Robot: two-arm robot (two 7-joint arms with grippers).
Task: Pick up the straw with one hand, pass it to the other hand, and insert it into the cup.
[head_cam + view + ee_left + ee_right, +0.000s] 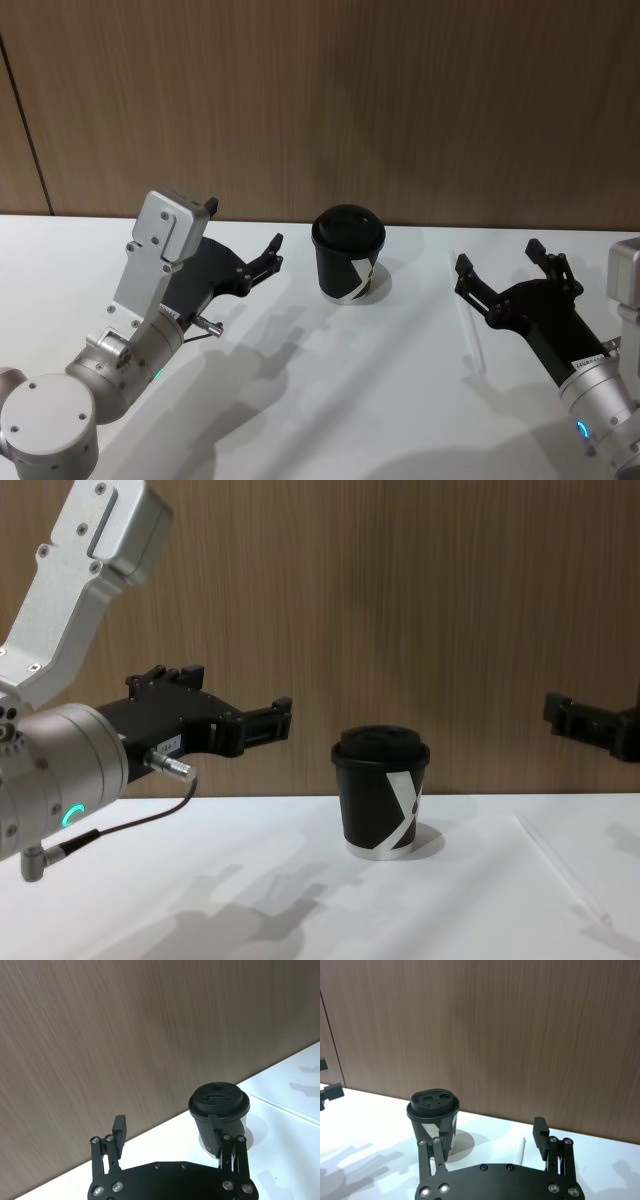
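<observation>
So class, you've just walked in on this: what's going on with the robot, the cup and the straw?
Nothing is being held. The long, thin white straw lies flat on the white table, to the right of the small black paper cup with its domed lid. The right gripper hangs open above the table close to the straw. The left gripper hangs open on the cup's left side. The cup stands upright, lid on, with no straw in it.

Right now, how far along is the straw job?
Nothing looks done yet. The straw lies flat on the table, right of the cup, and nothing is holding it. Both grippers are open and empty: the right gripper hangs close to the straw, probably lining up the pick, and the left gripper is raised left of the cup. Left to do: pick, handover, insertion into the cup.
</observation>
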